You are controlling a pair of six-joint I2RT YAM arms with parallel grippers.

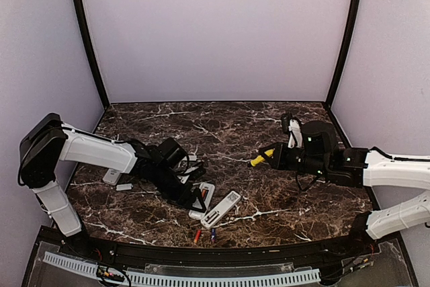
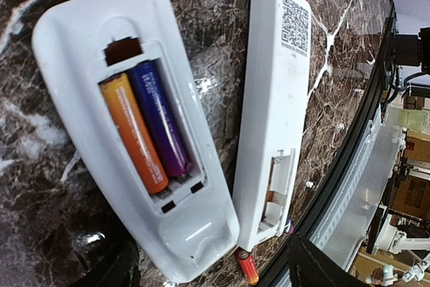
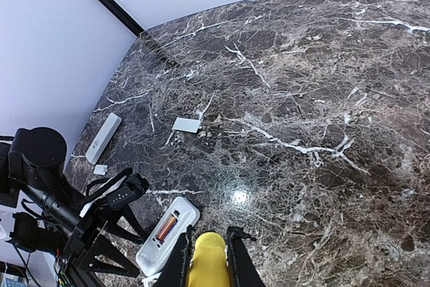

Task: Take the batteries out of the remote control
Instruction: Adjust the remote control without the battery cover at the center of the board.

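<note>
Well, by the look of it the job is about half done. The left gripper (image 2: pixel 215 263) hovers with its jaws spread wide and nothing between them, directly over the open remote (image 2: pixel 74 119), which lies face down with its cover off. Both of that remote's batteries are in their bay right under the jaws: an orange cell (image 2: pixel 134 136) and a purple-blue cell (image 2: pixel 160 119), lying side by side and touching. Just beside the gripper, on its other flank, lies a slim remote (image 2: pixel 272 99) whose bay shows only bare contacts, so I judge that one emptied. A loose orange-red cell (image 2: pixel 247 267) rests on the table (image 1: pixel 269 132) by the slim remote's end, close under the gripper, and a loose blue cell (image 1: pixel 213 234) sits just beside it.

Over on the other side, well apart from all this, the right gripper (image 3: pixel 208 253) is clamped tight on the yellow handle of a screwdriver (image 1: pixel 259 159).

What's left, I'd say, is prising those two seated cells out.
</note>
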